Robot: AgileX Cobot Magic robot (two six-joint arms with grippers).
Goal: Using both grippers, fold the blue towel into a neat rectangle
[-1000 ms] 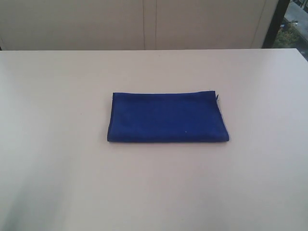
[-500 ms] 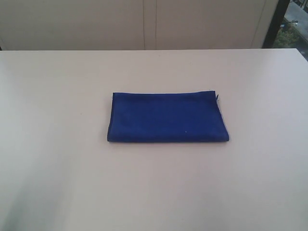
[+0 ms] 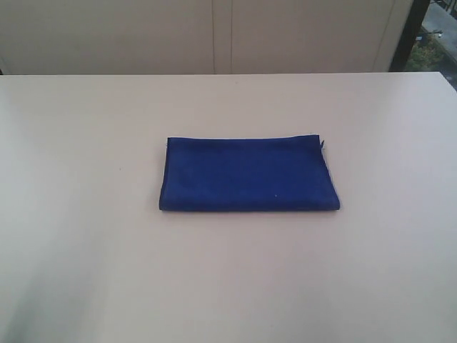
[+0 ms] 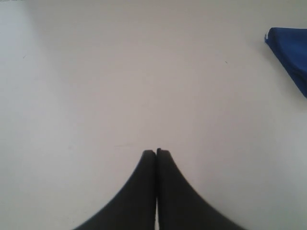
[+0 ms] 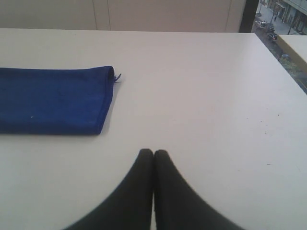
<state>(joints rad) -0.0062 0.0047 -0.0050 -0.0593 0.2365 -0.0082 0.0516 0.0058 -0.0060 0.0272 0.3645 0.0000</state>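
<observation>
The blue towel (image 3: pixel 248 174) lies flat near the middle of the white table (image 3: pixel 86 214) as a folded rectangle, a tiny loose thread at its far right corner. Neither arm shows in the exterior view. In the left wrist view my left gripper (image 4: pixel 156 152) is shut with nothing in it, over bare table, and only a corner of the blue towel (image 4: pixel 291 52) shows at the picture's edge. In the right wrist view my right gripper (image 5: pixel 153 153) is shut and empty, apart from the blue towel (image 5: pixel 53 99), whose near right corner faces it.
Pale cabinet panels (image 3: pixel 214 36) stand behind the table's far edge. A dark upright post (image 3: pixel 408 36) and a window strip sit at the back right. The table's right edge (image 5: pixel 292 72) runs past the right gripper.
</observation>
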